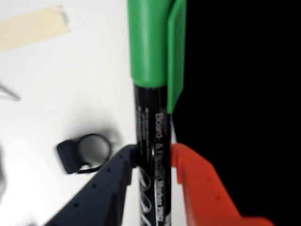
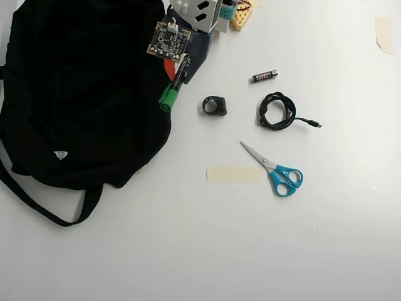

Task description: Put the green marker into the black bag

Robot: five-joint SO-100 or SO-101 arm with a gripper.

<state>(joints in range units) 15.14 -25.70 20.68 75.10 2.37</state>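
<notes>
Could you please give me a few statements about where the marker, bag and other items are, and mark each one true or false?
1. The gripper is shut on the green marker. True.
2. The marker's cap points away from the gripper. True.
3. The scissors have red handles. False: blue.
4. The marker lies deep inside the black bag. False: it is at the bag's edge, held.
5. The battery lies on the bag. False: on the table.

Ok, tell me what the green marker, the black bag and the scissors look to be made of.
Green marker: likely plastic; smooth, glossy cap and dark barrel with white print, clamped between the gripper fingers.
Black bag: soft matte fabric, judging by its slumped outline and limp straps.
Scissors: bright, metallic-looking blades; blue handles probably plastic.
</notes>
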